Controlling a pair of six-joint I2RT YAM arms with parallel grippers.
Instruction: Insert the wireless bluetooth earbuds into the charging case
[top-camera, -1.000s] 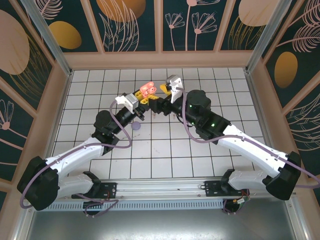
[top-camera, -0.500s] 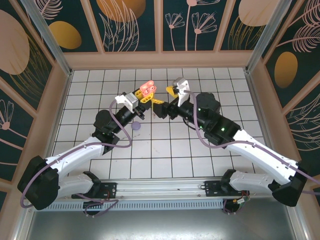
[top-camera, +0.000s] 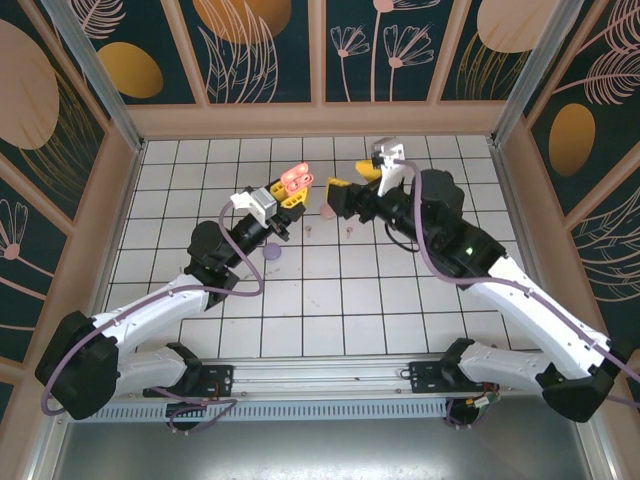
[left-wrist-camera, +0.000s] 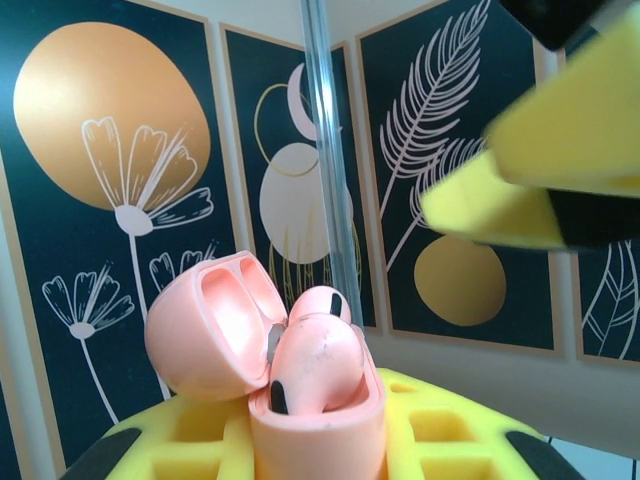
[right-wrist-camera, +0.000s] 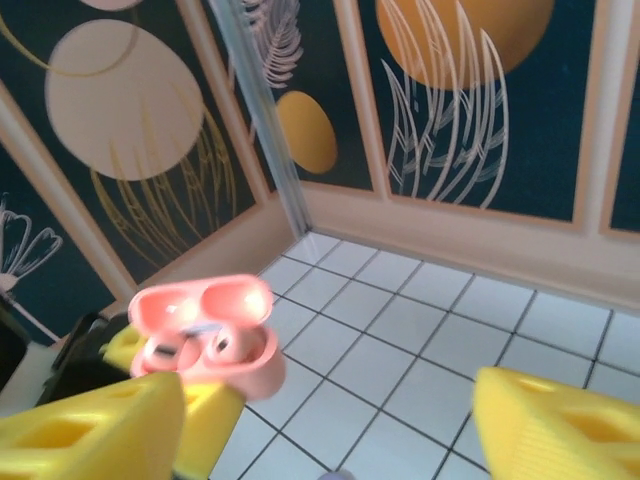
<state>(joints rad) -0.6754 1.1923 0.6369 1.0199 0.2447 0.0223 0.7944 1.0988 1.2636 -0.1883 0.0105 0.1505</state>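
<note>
My left gripper (top-camera: 287, 194) is shut on the coral-pink charging case (top-camera: 294, 180), held up above the floor with its lid (left-wrist-camera: 205, 320) swung open. Two coral earbuds (left-wrist-camera: 316, 358) sit in the case's wells, heads up, one behind the other. In the left wrist view the yellow fingers (left-wrist-camera: 180, 445) clamp the case (left-wrist-camera: 320, 430) from both sides. My right gripper (top-camera: 353, 180) hangs open just right of the case with nothing between its fingers. In the right wrist view the case (right-wrist-camera: 215, 350) lies ahead on the left, and the yellow fingertips (right-wrist-camera: 560, 430) stand wide apart.
On the tiles below lie a pale pink piece (top-camera: 326, 212), two tiny pale bits (top-camera: 308, 229) (top-camera: 349, 231) and a lilac case (top-camera: 271, 254). Low beige walls ring the tiled floor (top-camera: 400, 290).
My right gripper has drawn back from the case, and its arm has swung right and toward the back. The left arm and the case have stayed still.
</note>
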